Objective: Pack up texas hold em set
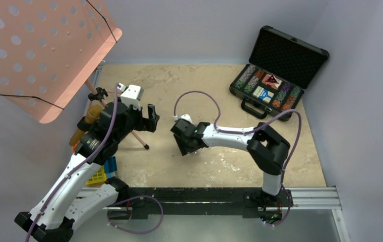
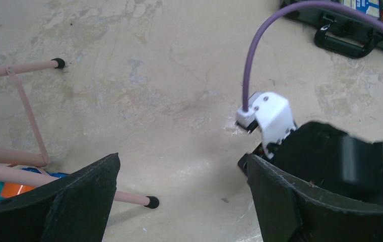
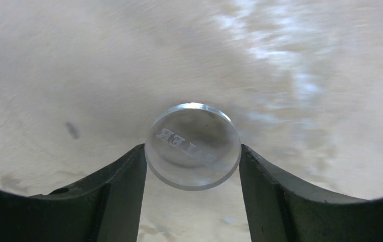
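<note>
Right gripper (image 3: pixel 192 156): fingers closed partway onto a clear round button (image 3: pixel 192 143), touching its rim on both sides. Whether the button rests on the tabletop (image 1: pixel 230 166) or is lifted cannot be told. Position: middle of the tabletop.

Left gripper (image 2: pixel 182 166): jaws spread wide, nothing between them, over the left half.

Briefcase (image 1: pixel 286 54): far right corner, lid raised, handle toward the arms. Inside are rows of chips (image 1: pixel 246 79), a red deck (image 1: pixel 271 80) and a blue deck (image 1: pixel 263 94).

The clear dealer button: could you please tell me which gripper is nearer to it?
Right. The right gripper grips the clear dealer button between its jaws; the left gripper hangs open off to its left, not touching it.
</note>
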You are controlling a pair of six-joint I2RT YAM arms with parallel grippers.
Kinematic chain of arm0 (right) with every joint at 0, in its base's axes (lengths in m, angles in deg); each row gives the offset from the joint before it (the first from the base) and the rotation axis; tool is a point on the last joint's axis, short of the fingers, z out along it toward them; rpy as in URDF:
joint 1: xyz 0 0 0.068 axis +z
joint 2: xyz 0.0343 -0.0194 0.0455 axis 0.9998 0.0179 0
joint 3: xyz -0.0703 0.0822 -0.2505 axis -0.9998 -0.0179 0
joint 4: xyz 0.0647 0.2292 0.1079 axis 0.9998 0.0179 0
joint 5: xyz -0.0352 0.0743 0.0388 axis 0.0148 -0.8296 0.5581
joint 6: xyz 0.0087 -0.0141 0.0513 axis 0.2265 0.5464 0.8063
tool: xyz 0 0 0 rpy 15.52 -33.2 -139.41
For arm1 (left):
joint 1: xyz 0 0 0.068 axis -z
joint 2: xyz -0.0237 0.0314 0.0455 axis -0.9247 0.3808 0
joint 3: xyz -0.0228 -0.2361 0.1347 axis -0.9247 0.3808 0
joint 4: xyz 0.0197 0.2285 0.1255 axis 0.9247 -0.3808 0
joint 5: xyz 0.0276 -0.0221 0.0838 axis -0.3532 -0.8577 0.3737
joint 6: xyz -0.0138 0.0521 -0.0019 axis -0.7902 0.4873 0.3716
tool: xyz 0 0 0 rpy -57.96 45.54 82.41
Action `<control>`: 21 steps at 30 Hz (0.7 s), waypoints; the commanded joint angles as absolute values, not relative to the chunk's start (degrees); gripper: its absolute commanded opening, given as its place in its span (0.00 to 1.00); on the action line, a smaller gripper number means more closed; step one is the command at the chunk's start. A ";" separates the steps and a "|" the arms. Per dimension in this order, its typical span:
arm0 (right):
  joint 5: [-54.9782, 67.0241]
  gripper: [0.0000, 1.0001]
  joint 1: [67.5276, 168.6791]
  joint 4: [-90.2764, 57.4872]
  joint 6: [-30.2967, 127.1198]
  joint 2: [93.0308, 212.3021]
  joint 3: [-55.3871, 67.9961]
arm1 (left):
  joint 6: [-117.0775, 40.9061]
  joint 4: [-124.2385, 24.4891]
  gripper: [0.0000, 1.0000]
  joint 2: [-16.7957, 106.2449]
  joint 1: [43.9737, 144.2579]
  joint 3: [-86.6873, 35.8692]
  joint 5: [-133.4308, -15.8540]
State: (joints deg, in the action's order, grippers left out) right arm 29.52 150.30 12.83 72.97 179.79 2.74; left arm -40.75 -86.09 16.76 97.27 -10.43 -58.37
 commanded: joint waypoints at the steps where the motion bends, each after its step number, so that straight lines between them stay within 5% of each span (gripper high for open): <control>1: 34.21 0.19 143.00 14.08 68.73 169.58 1.54 | -40.76 -82.63 1.00 14.53 97.01 -9.73 -56.55; 9: 32.57 0.21 120.98 14.80 56.78 161.69 5.86 | -40.92 -82.91 1.00 15.78 97.06 -10.18 -58.12; 21: 22.76 0.20 97.04 22.14 48.58 177.83 30.30 | -40.74 -83.00 1.00 14.87 97.04 -10.30 -58.36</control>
